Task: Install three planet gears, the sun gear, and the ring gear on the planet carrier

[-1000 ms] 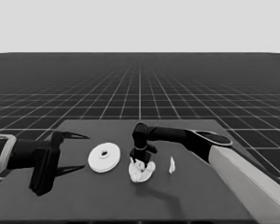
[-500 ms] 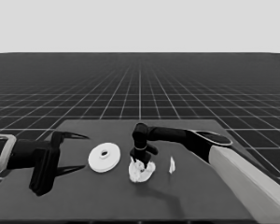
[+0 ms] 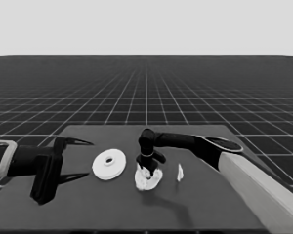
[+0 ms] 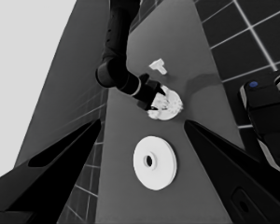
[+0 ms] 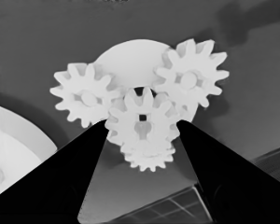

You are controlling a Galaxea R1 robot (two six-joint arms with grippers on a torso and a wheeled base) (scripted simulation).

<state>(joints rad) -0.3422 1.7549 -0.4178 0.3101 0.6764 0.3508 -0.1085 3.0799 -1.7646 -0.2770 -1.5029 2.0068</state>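
At table centre, right gripper clamps the middle gear on the smaller round part; larger round part at its 9 o'clock; left gripper parked, fingers spread.

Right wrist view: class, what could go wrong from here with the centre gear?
The centre gear, gripped by the right tool, may land tooth on tooth against the three outer gears and jam or lift one off the smaller round part. Opening or lifting unevenly might drag it out. The left tool waits at the table's left end.
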